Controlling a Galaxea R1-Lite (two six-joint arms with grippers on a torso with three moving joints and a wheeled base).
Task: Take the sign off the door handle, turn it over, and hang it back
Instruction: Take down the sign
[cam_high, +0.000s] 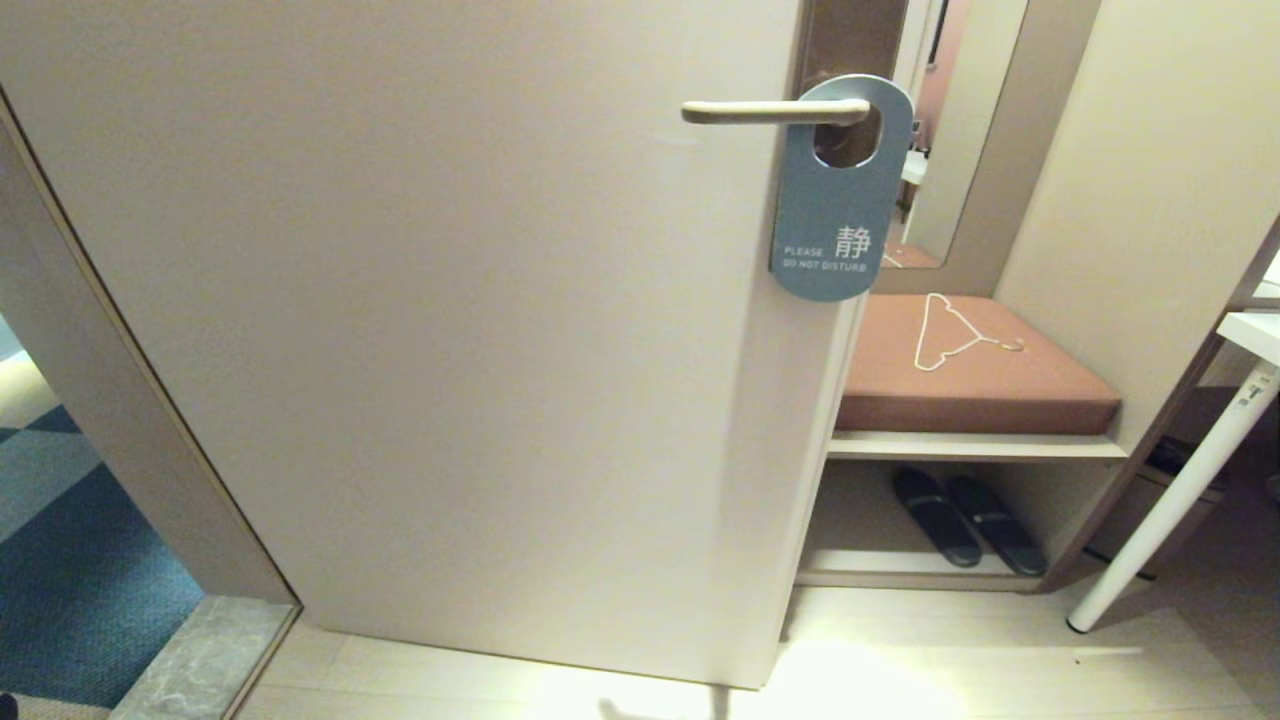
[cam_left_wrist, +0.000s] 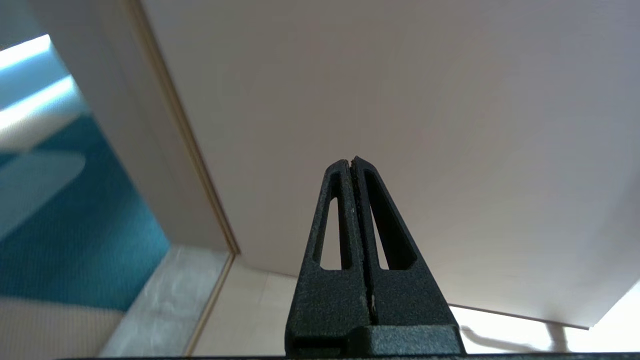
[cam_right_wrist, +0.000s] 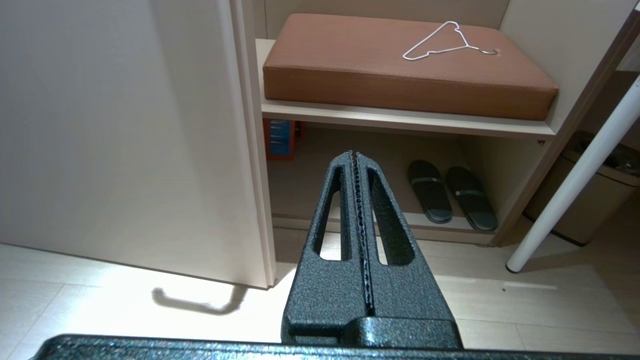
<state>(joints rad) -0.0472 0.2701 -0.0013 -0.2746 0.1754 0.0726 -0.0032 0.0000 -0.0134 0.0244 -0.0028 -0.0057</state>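
The sign (cam_high: 835, 215) hangs by its oval hole on the door handle (cam_high: 770, 111), blue-grey "DO NOT DISTURB" side facing me, near the door's right edge in the head view. The handle is a pale lever on a brown backplate (cam_high: 850, 35). Neither arm shows in the head view. My left gripper (cam_left_wrist: 352, 161) is shut and empty, low down, pointing at the bare door panel. My right gripper (cam_right_wrist: 354, 154) is shut and empty too, low near the door's edge, facing the shoe shelf. Neither wrist view shows the sign or the handle.
The cream door (cam_high: 450, 300) fills the middle. To its right, a brown cushioned bench (cam_high: 975, 385) carries a white wire hanger (cam_high: 950, 335), with dark slippers (cam_high: 965, 520) below. A white table leg (cam_high: 1170, 500) slants at far right. Blue carpet (cam_high: 70, 560) lies beyond the threshold at left.
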